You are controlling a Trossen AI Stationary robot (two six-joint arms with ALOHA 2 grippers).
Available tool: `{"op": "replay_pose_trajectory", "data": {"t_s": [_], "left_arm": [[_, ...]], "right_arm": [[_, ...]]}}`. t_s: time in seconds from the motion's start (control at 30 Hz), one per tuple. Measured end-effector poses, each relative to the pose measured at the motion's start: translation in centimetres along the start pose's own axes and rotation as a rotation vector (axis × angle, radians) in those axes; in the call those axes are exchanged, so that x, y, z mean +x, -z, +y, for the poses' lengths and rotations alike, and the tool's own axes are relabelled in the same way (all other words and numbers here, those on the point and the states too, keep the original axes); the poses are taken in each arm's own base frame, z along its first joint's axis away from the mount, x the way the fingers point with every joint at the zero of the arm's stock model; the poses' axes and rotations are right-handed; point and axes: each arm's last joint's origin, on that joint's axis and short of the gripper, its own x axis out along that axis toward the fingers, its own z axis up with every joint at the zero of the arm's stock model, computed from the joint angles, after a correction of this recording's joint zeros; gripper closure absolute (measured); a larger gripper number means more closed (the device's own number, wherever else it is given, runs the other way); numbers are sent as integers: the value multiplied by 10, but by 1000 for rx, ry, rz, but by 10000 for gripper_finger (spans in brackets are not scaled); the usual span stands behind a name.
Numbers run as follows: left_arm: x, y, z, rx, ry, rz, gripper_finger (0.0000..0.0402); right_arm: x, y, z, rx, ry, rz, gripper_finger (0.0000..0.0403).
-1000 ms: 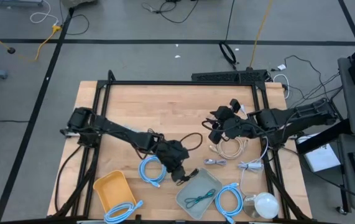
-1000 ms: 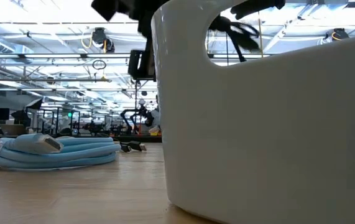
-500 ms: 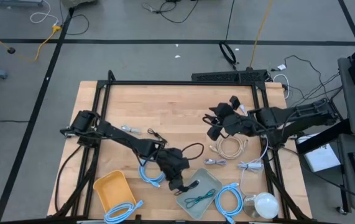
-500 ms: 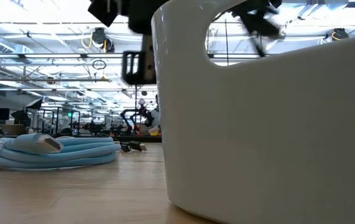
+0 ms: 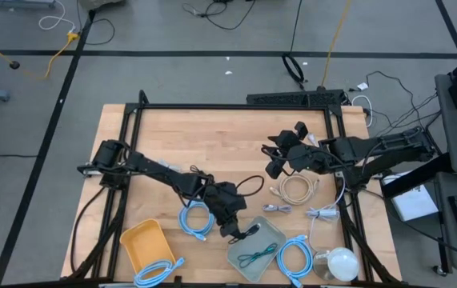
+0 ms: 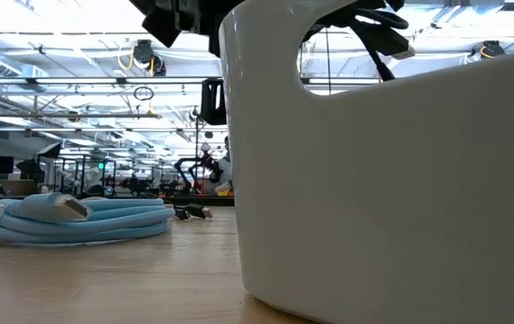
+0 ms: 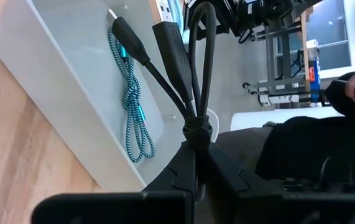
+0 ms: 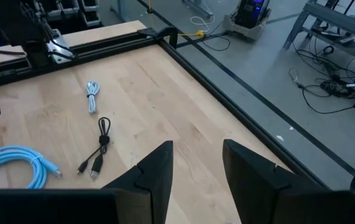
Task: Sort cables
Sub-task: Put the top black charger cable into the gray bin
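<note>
My left gripper (image 5: 238,227) is shut on a short black cable bundle (image 7: 183,56), which reaches out over the grey tray (image 5: 274,234). A teal cable (image 7: 130,106) lies in that tray. One light-blue cable (image 5: 196,220) lies on the table beside the gripper, another (image 5: 156,272) in the yellow tray (image 5: 136,240), a third (image 5: 292,256) to the right of the grey tray. A beige coil (image 5: 296,190) and grey bundles (image 5: 322,214) lie under my right gripper (image 8: 196,165), which hangs open above the table. My left gripper pinches the black bundle at its wrap tie (image 7: 197,129) between its two fingertips. The fingers slant down from the table's left side. The two plugs (image 7: 165,37) and the loop (image 7: 202,37) stick out past the fingertips, lifted clear above the grey tray.
A small grey bundle (image 8: 92,96) and a small black cable (image 8: 99,149) lie on bare wood at mid-left. A white round object (image 5: 340,260) with its cord sits at the near right corner. A black frame (image 5: 228,106) borders the table.
My left gripper has tipped a little downward and edged toward the grey tray with the black bundle. The bundle's free end still hangs over the tray's far-left rim. It stays clear of the tray.
</note>
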Motion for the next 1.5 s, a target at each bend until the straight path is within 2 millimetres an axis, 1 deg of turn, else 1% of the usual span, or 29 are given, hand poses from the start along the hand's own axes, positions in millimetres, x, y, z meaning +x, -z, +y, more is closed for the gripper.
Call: {"op": "replay_pose_trajectory", "data": {"t_s": [0.07,0.13,0.23,0.37,0.47,0.6,0.67,0.8,0.9,1.13,1.27,1.5], "left_arm": [[-1,-1,0,1,9,1,371],[-1,-1,-2,-1,28,19,372],[0,-4,-12,35,62,27,392],[-1,-12,-26,70,98,19,391],[3,-20,-30,81,120,21,393],[26,-24,-27,80,140,72,393],[34,-25,-26,84,150,90,393],[30,-32,-26,117,141,55,393],[29,-33,-17,116,79,62,393],[25,-14,8,162,-185,185,393],[26,-13,7,203,-211,177,393],[28,-14,4,183,-201,141,393]], "right_arm": [[0,0,0,0,0,0,269],[0,0,0,-4,1,0,269],[0,0,0,-11,2,0,269],[0,0,0,-18,3,0,269],[0,0,0,-23,4,-1,269],[0,0,-1,-26,4,2,269],[0,0,-1,-25,2,3,269],[-2,2,1,-26,-5,9,269],[-4,3,3,-32,-14,13,269],[-4,4,4,-27,-17,14,269],[-5,3,4,-25,-18,12,269],[-5,2,4,-16,-23,3,269]]}}
